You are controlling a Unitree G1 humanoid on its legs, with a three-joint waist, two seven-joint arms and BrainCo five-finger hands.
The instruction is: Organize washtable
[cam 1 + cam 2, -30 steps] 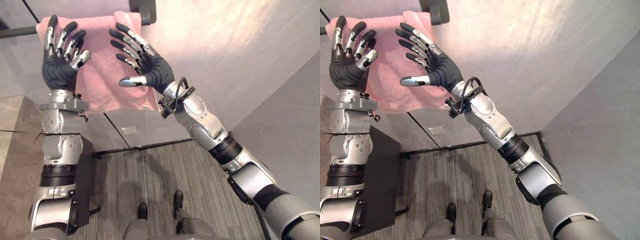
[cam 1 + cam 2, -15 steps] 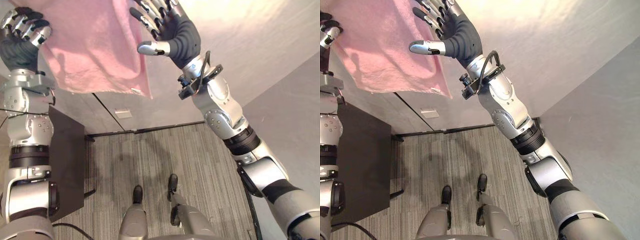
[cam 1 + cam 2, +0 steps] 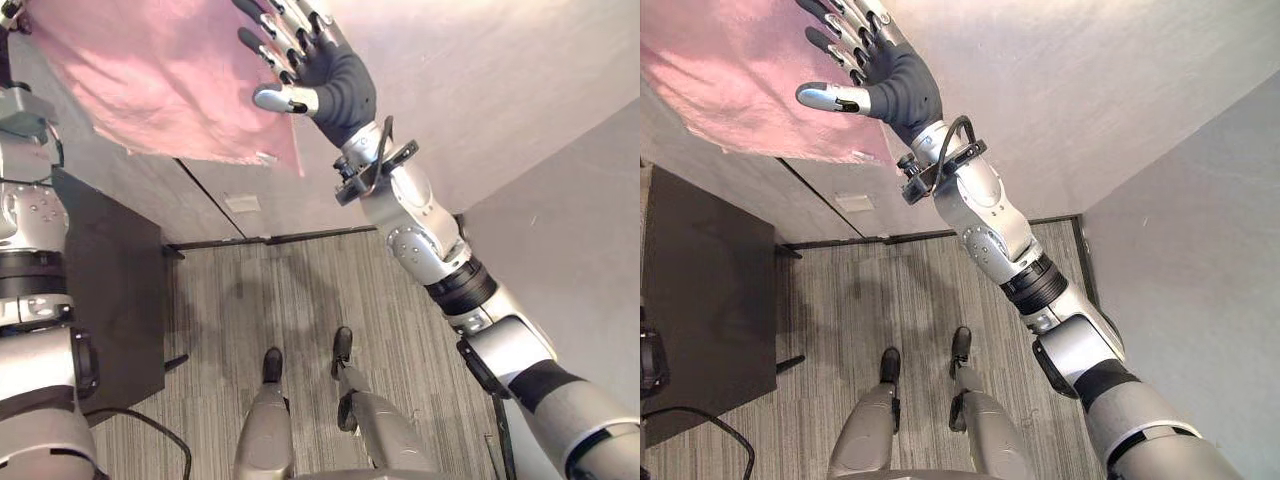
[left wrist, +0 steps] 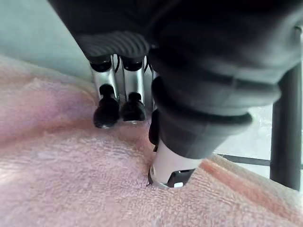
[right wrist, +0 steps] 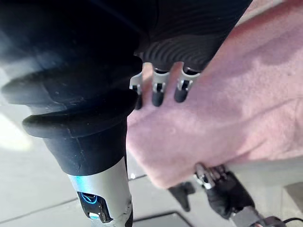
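Left eye view: the towel (image 3: 170,80) is seen hung high against the wall (image 3: 480,90), with its top edge out of frame and its lower hem slanting across between the two arms. Its right edge is overlapped by the right hand (image 3: 325,70), held open with fingers spread, though contact cannot be confirmed. The left hand (image 4: 199,85) is at the cloth's left edge, with fingers bent toward it and thumb pressed into the pile and no fold gathered. Since the towel is flanked on both sides, any smoothing is judged best run outward along the hem.
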